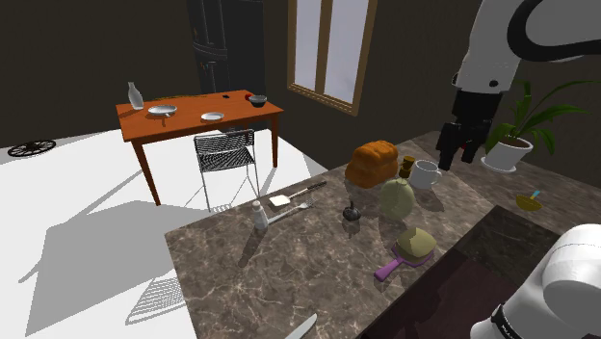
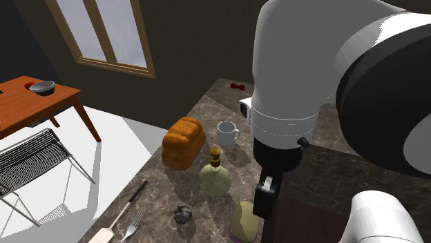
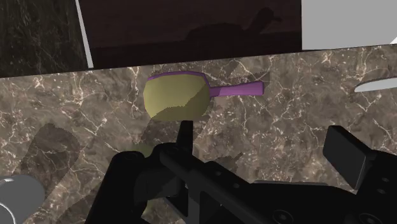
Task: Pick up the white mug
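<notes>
The white mug [image 1: 425,174] stands upright on the dark marble counter [image 1: 289,279], its handle toward the potted plant. It is beside a brown bread loaf [image 1: 371,164] and behind a round greenish flask [image 1: 396,197]. My black gripper [image 1: 459,154] hangs open and empty well above the counter, to the shoulder view's right of the mug and apart from it. In the second exterior view the mug [image 2: 227,133] sits beyond the flask [image 2: 216,176], with the gripper [image 2: 264,200] nearer the camera. In the wrist view the mug's pale rim [image 3: 16,200] lies off to the side of the gripper [image 3: 232,168].
An olive pan with a purple handle [image 1: 414,246] lies near the counter's front edge, below the gripper [image 3: 178,97]. A small dark lump [image 1: 352,213], a shaker [image 1: 259,216] and a spatula [image 1: 294,197] lie further left. A potted plant [image 1: 510,144] stands behind. An orange table [image 1: 197,116] and wire chair [image 1: 226,154] stand beyond.
</notes>
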Tool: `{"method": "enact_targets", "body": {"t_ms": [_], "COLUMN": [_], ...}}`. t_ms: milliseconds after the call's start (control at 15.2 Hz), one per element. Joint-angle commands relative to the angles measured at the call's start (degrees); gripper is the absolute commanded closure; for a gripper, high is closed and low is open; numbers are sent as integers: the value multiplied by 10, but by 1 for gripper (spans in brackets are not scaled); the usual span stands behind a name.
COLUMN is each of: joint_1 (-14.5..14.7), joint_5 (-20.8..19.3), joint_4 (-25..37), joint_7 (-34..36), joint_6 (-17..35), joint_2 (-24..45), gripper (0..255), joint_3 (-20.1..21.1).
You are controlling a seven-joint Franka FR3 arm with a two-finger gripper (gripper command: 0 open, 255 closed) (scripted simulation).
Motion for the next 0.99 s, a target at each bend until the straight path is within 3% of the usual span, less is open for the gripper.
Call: {"method": "enact_targets", "body": {"t_ms": [0,924], "joint_1": [0,-49], "joint_5": [0,-100], "joint_4": [0,-49], "joint_7": [0,-152], "joint_6": [0,202], "joint_2": [0,129], "gripper": [0,0], "joint_3": [0,-130]}}
